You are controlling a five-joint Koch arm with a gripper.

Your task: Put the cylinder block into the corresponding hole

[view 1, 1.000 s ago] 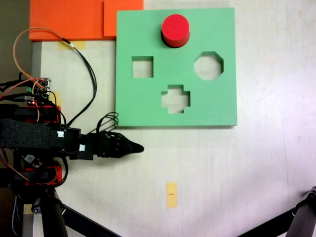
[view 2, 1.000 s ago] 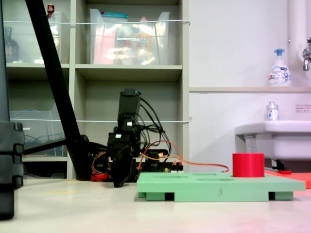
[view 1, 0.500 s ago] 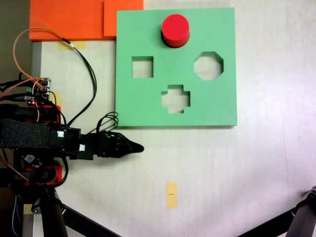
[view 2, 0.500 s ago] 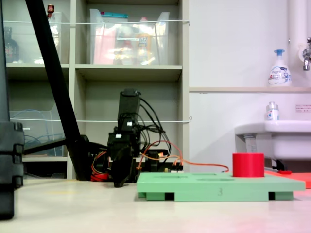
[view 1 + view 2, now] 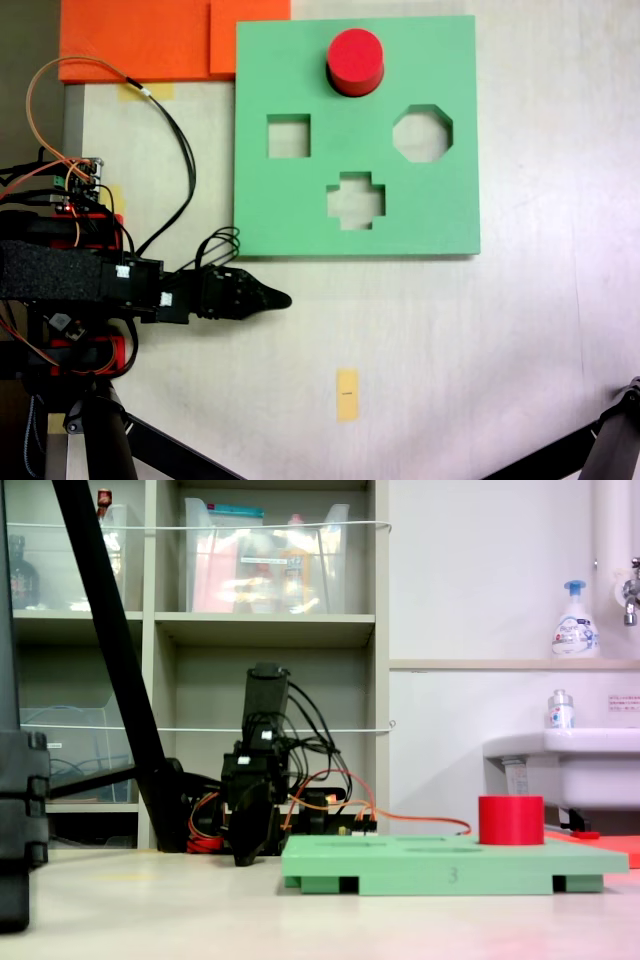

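Observation:
The red cylinder block [image 5: 355,55] stands upright at the top middle of the green foam board [image 5: 300,210]. A dark rim shows around its base, and it covers the corresponding hole. From the side, the cylinder block [image 5: 511,820] sticks up above the board [image 5: 440,865] near its right end. My gripper [image 5: 285,298] lies low over the table, just below the board's lower left corner, pointing right. It is shut and holds nothing, far from the cylinder. In the side view the gripper [image 5: 245,858] hangs just left of the board.
The board also has a square cut-out [image 5: 288,136], a cross cut-out [image 5: 356,200] and an octagonal cut-out [image 5: 422,133]. Orange foam sheets [image 5: 140,40] lie at the top left. A yellow tape mark [image 5: 347,394] is on the table. Black stand legs [image 5: 150,445] cross the bottom corners.

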